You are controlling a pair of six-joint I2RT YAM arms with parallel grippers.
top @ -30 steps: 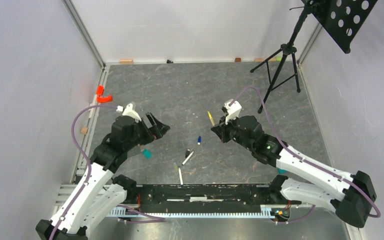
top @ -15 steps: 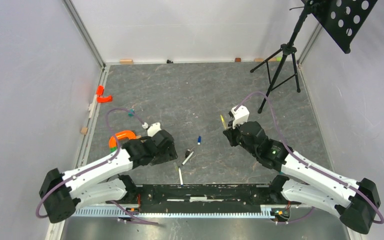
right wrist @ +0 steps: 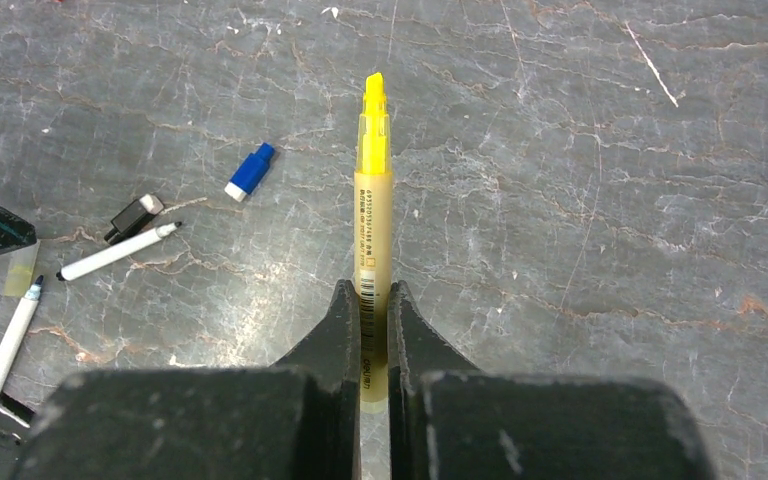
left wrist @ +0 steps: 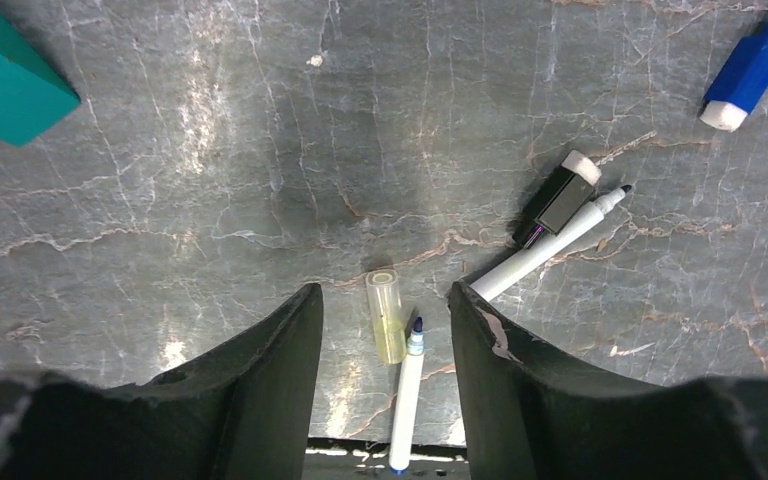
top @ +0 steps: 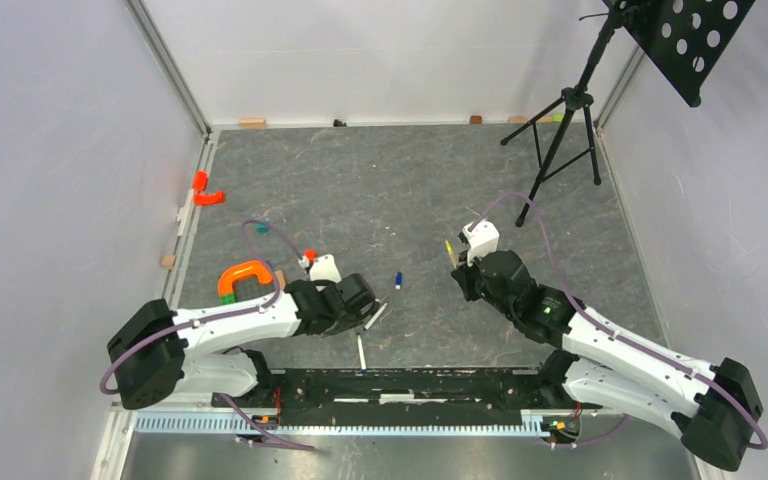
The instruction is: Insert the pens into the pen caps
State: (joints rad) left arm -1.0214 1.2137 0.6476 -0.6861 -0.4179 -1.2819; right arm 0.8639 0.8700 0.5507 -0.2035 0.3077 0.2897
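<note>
Left gripper point(left wrist: 384, 296) spread astride pale cap point(left wrist: 386, 318); white pen point(left wrist: 550, 240) beside cap partly hidden. Right gripper point(right wrist: 372, 292) clamps yellow pen point(right wrist: 373, 200), rear hidden.

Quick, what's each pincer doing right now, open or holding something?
Left pincer: open, empty, above a pale cap.
Right pincer: closed on the yellow pen.

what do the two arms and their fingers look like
Both the left arm and right arm have white links, black joints and a white camera block at the wrist. A purple cable loops along each. The right arm shows a green light. The fingers are black, broad and tapered, with scuffed edges.
</note>
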